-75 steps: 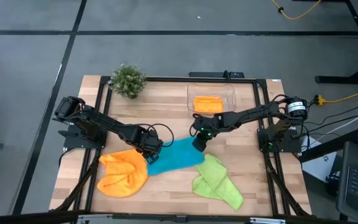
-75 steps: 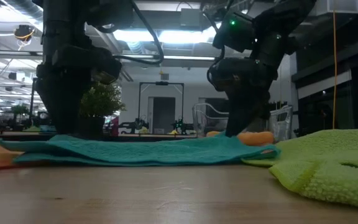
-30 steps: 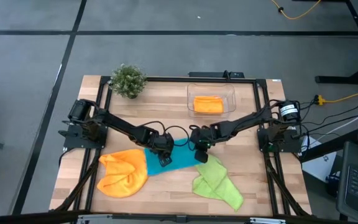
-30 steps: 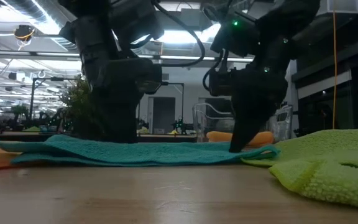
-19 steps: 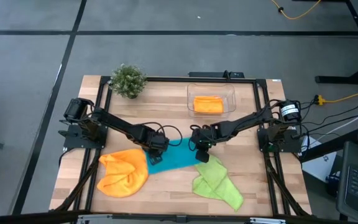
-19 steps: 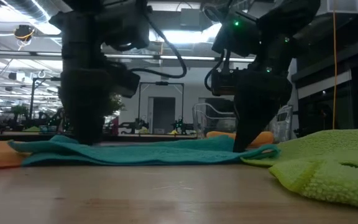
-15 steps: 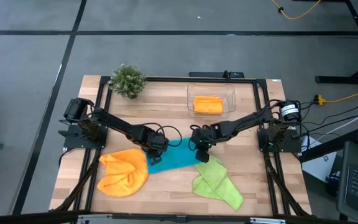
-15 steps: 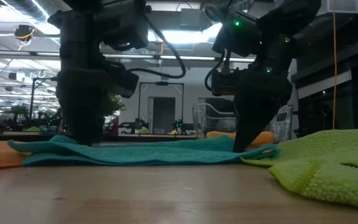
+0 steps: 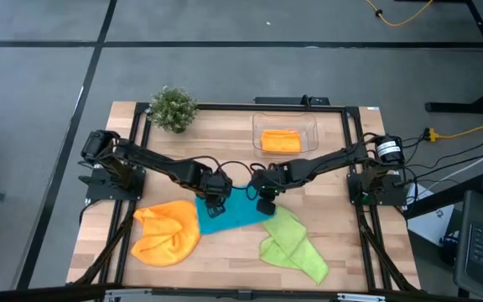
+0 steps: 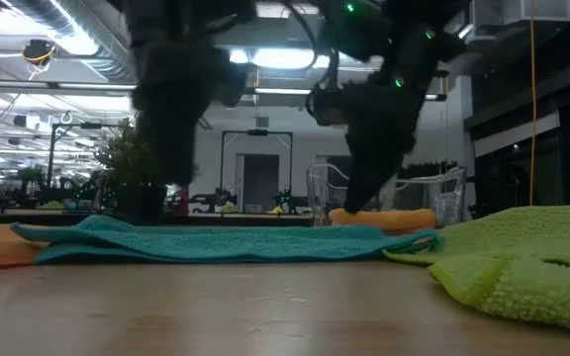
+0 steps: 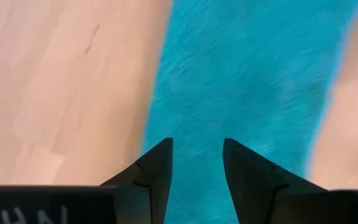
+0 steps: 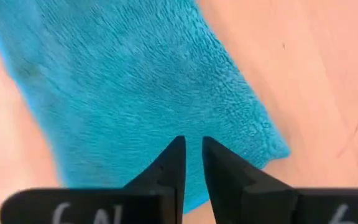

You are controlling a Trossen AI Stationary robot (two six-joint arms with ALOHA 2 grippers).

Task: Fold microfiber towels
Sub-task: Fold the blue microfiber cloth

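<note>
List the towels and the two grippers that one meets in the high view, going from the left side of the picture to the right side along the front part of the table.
Orange towel → left gripper → teal towel → right gripper → green towel.

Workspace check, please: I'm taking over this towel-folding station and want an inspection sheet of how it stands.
Surface: wooden table inside a black frame.
Job's things: teal towel flat at centre; orange towel bunched on its left; green towel crumpled on its right; a second, folded orange towel in the clear tub.
Clutter: potted plant at the far left corner.
Grippers: left gripper and right gripper over the teal towel's far edge, both with a gap between the fingers, holding nothing.
Cables: yellow cable on the floor to the right.
Surroundings: grey floor; open office behind; nobody seen.
</note>
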